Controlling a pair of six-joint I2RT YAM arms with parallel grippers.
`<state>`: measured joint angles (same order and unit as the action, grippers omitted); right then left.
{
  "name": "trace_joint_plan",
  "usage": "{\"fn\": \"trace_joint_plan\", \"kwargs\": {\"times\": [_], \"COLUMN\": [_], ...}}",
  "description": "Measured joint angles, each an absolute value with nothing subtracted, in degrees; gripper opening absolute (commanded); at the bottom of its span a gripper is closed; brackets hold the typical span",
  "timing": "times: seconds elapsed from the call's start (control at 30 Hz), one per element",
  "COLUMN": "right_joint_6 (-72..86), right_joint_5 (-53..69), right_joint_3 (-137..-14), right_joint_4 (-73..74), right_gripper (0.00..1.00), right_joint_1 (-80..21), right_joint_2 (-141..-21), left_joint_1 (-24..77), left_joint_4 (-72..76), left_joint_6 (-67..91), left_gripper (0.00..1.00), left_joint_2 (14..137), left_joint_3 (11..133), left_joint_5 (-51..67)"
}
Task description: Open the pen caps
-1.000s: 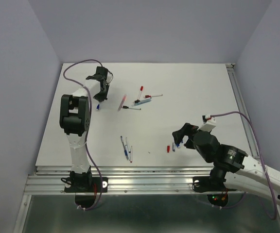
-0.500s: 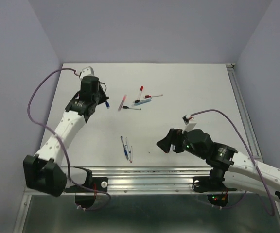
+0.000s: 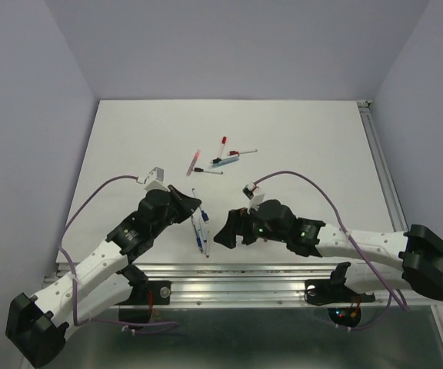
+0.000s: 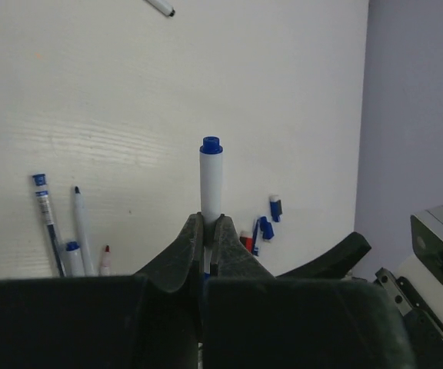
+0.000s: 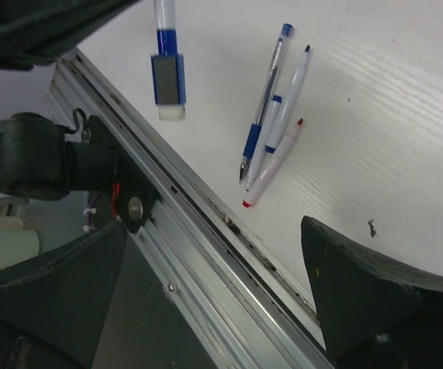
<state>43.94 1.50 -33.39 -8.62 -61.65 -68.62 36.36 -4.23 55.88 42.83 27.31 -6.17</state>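
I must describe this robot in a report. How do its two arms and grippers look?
The left arm and the right arm have white links between bulky black joints. The left gripper and the right gripper are black with wedge-shaped fingers. A purple cable loops to a small white camera box on each wrist.

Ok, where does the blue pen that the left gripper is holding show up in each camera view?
Top external: at the left gripper, low and left of centre; the pen itself sticks out on both sides of the fingertips.
Left wrist: blue pen at centre, upright between the fingers.
Right wrist: top left, one end hanging down into the picture.
Shared landmark: the loose pens lying on the table near its front edge, visible in all three views.
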Motion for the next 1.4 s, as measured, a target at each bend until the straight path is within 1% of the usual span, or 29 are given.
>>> {"fn": "trace_joint_plan", "kwargs": {"times": [0.07, 0.17, 0.3, 0.33, 0.4, 0.43, 0.47, 0.5, 0.6, 0.63, 0.67, 0.83, 1.0, 1.17, 1.2, 1.23, 1.37, 1.4], "right_joint_6": [44.16, 44.38, 44.29, 44.21, 44.18, 43.99, 44.05, 43.90, 44.31, 44.38, 44.38, 44.88, 46.39, 49.82, 50.52, 51.42, 55.27, 55.70], "right_joint_5": [1.41, 0.73, -0.45, -0.60, -0.80, -0.89, -0.99, -0.99, -1.06, -1.06, -1.06, 0.14, 0.23, -6.35, -7.90, -7.53, 0.58, 1.45], "right_joint_3": [-34.70, -37.26, -40.45, -41.06, -42.11, -42.61, -42.92, -43.09, -43.35, -43.35, -43.35, -43.33, -41.82, -37.71, -37.12, -36.49, -32.34, -31.83], "right_joint_4": [-10.15, -12.23, -13.52, -13.54, -13.54, -13.54, -13.54, -13.54, -13.37, -13.32, -13.34, -12.91, -12.45, -13.06, -13.02, -12.86, -12.60, -12.60], "right_gripper": [0.99, 0.95, 0.80, 0.68, 0.54, 0.42, 0.37, 0.28, 0.14, 0.04, 0.01, 0.01, 0.01, 0.01, 0.01, 0.01, 0.01, 0.01], "right_joint_1": [-61.65, -61.65, -61.65, -61.63, -61.65, -61.65, -61.65, -61.65, -61.65, -61.65, -61.67, -61.76, -61.82, -63.68, -64.29, -65.06, -76.64, -77.84], "right_joint_2": [-69.93, -72.58, -76.03, -76.82, -78.13, -78.85, -79.29, -79.57, -80.07, -80.07, -80.07, -79.85, -78.67, -74.76, -74.22, -73.67, -72.01, -72.01], "left_joint_1": [38.57, 41.25, 44.05, 44.66, 45.89, 46.30, 46.61, 46.92, 47.22, 47.24, 47.24, 47.57, 48.73, 48.27, 47.33, 46.39, 34.46, 33.54], "left_joint_4": [-2.72, -0.84, 0.80, 1.06, 1.15, 1.43, 1.58, 1.56, 1.83, 1.91, 1.98, 2.63, 2.70, 1.19, 0.75, 1.54, 6.31, 6.68], "left_joint_6": [57.93, 60.38, 62.52, 63.00, 63.90, 64.25, 64.53, 64.79, 65.04, 65.06, 65.04, 65.28, 65.04, 62.30, 61.56, 60.86, 58.83, 58.67], "left_gripper": [0.00, 0.00, 0.00, 0.00, 0.00, 0.00, 0.00, 0.00, 0.00, 0.00, 0.00, 0.00, 0.00, 0.00, 0.00, 0.00, 0.00, 0.00], "left_joint_2": [42.26, 41.85, 42.00, 42.13, 42.48, 42.57, 42.59, 42.59, 42.59, 42.59, 42.59, 43.33, 47.03, 54.68, 56.34, 57.43, 63.02, 63.26], "left_joint_3": [27.31, 27.31, 26.87, 26.70, 26.52, 26.39, 26.26, 26.20, 26.20, 26.20, 26.20, 26.22, 27.90, 33.76, 34.94, 35.53, 39.83, 40.21], "left_joint_5": [-6.17, -6.09, -6.35, -6.42, -6.55, -6.61, -6.76, -7.14, -7.92, -8.16, -8.36, -9.74, -11.00, -6.72, -4.08, -5.89, -15.35, -16.27]}}
